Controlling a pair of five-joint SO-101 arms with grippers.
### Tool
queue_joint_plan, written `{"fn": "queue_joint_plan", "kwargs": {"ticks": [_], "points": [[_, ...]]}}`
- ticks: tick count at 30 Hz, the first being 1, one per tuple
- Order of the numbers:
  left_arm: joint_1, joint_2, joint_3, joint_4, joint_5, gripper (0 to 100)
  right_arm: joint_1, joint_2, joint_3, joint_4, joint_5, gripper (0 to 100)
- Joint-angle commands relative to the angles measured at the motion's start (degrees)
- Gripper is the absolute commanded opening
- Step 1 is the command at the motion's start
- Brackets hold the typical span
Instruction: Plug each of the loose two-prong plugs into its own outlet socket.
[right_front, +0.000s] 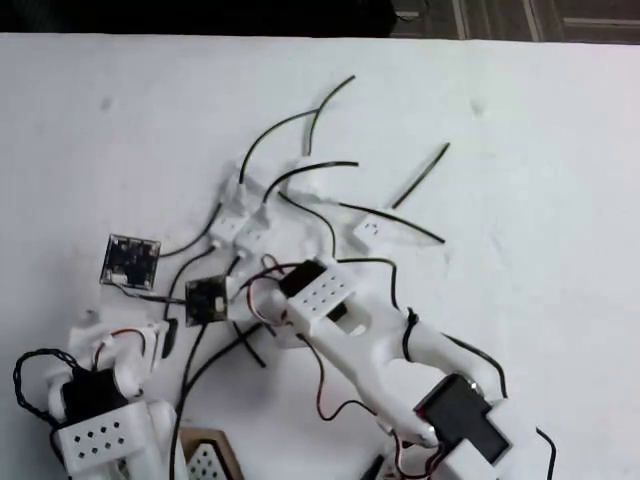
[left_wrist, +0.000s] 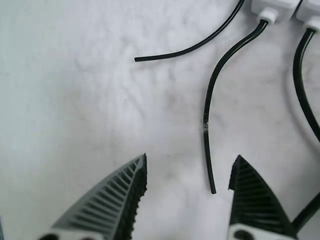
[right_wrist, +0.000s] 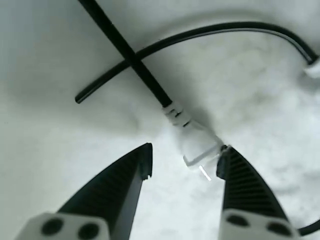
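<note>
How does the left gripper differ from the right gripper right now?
The right gripper has a white two-prong plug between its jaws, close to one; the left gripper has only a loose black cable end there. Beyond the right gripper two black cables cross; beyond the left gripper they lie apart. Both are open over the white table.

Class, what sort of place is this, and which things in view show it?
Likely a robotics lab bench: wired robot arms work on a white table strewn with short-cabled plugs and sockets.
</note>
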Motion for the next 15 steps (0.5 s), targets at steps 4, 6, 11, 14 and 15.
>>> {"fn": "queue_joint_plan", "kwargs": {"ticks": [4,6,11,14,15], "points": [[0.0,-0.6,-0.3,0.1,0.2,27,-1.4,-9.0,-1.7,5.0,0.5,20.4],[0.0,-0.6,-0.3,0.1,0.2,27,-1.9,-10.9,-1.1,6.7,0.5,20.4],[0.0,-0.6,-0.3,0.1,0.2,27,-4.9,-10.9,2.8,4.1,0.5,20.4],[0.0,-0.6,-0.2,0.1,0.2,27,-5.1,-10.9,5.9,-1.7,0.5,20.4],[0.0,-0.6,-0.2,0.1,0.2,27,-5.1,-10.2,6.3,-2.8,0.5,20.4]]}}
